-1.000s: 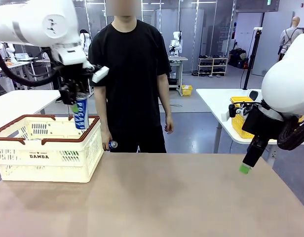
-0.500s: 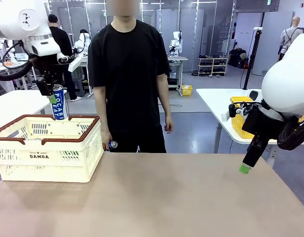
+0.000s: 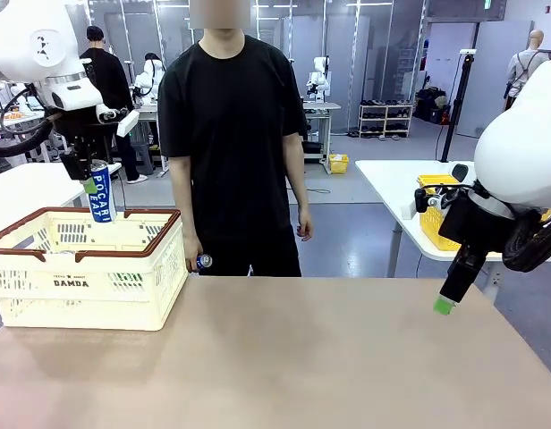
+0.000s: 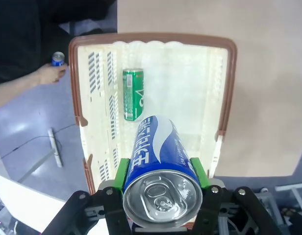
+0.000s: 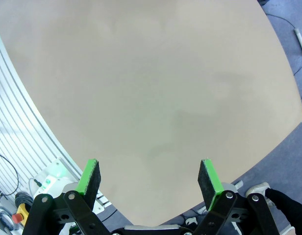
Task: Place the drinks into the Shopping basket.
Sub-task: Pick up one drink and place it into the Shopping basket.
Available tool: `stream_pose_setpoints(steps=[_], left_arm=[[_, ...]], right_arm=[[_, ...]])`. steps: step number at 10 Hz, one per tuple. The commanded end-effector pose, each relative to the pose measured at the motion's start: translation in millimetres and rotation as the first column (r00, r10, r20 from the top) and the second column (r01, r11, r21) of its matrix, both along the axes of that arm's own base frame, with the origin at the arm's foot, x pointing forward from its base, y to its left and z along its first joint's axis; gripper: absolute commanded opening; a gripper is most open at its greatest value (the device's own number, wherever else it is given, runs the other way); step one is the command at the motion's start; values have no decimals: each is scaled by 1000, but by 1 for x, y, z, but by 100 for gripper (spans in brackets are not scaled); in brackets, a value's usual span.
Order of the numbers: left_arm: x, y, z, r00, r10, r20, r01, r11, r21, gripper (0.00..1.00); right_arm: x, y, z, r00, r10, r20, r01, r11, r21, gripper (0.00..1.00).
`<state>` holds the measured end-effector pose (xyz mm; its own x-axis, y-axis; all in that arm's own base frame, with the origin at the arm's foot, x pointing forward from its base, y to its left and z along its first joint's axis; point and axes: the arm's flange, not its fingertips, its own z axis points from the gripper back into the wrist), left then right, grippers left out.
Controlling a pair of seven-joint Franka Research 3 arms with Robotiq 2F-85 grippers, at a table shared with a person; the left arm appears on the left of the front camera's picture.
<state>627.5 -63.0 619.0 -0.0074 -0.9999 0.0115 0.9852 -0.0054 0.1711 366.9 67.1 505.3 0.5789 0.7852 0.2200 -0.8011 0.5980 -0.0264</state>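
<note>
Blue can (image 4: 158,152) gripped by left claw (image 4: 161,171) over basket (image 4: 229,88); 1 green can (image 4: 133,94) stowed inside; spare can (image 4: 58,59) held in person's hand (image 4: 43,76); right claw (image 5: 148,178) spread, empty.

Two white, round-shelled arms flank table (image 3: 302,357): left arm (image 3: 43,45), right arm (image 3: 526,143). Black cables loop at both wrists. Left gripper (image 4: 161,172) and right gripper (image 5: 150,177) black, with green pads and silver pivot screws. Person (image 3: 231,134) beyond table: black short-sleeved T-shirt, dark trousers.
</note>
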Motion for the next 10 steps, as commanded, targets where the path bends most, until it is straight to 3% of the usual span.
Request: stream_pose_setpoints(steps=[1,7,10], left_arm=[[5,17,-9,999,-2,34,3,1000,-31,58],[8,65,-67,999,31,16,-29,994,-106,58],[10,78,-87,1000,-20,0,20,993,-118,58]], right_arm=[[0,-1,1,1000,-1,-4,1,1000,-7,100],[0,-1,1,1000,-1,-4,1,1000,-7,100],[0,-1,1,1000,-1,-4,1,1000,-7,100]])
